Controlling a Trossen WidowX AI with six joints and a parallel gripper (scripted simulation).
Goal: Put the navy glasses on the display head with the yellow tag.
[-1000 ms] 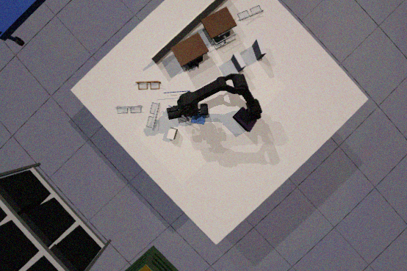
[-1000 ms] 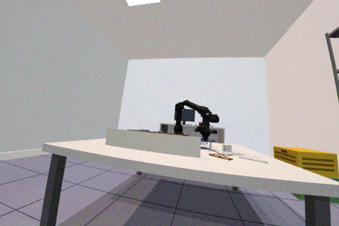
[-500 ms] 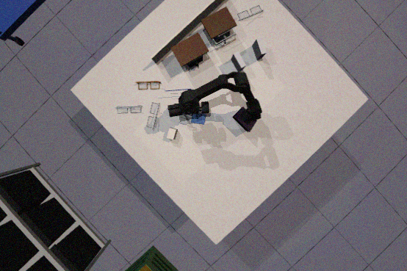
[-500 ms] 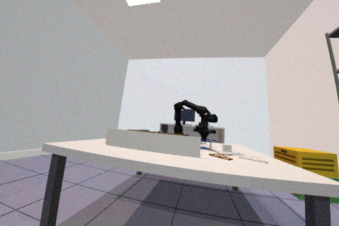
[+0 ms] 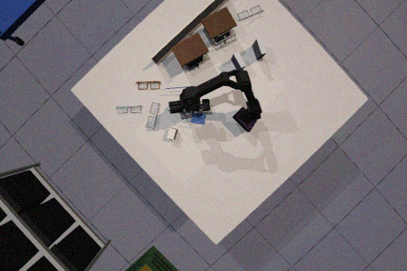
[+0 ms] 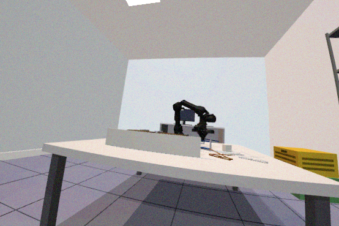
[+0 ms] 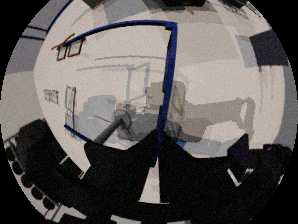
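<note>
Grey tiles surround the white table [image 5: 217,200] [image 6: 153,158]. My gripper [image 7: 157,132] is closed on the navy glasses [image 7: 169,75], over the table. The orange glasses [image 5: 148,85] [image 6: 221,156] [image 7: 70,49] lie near the clear pair [image 5: 129,109].

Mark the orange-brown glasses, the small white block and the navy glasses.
Orange-brown glasses [image 5: 148,82] [image 6: 221,155] [image 7: 75,48]: top, exterior, wrist; frame.
Small white block [image 5: 172,134] [image 6: 226,147]: top, exterior; body.
Navy glasses [image 7: 169,75]: wrist; blue frame bar.

The brown-topped boards [image 5: 190,49] [image 5: 219,22] hide most of what stands beneath them from above. The shelf frame [image 6: 332,55] is cut off by the right edge. No yellow tag is discernible.
</note>
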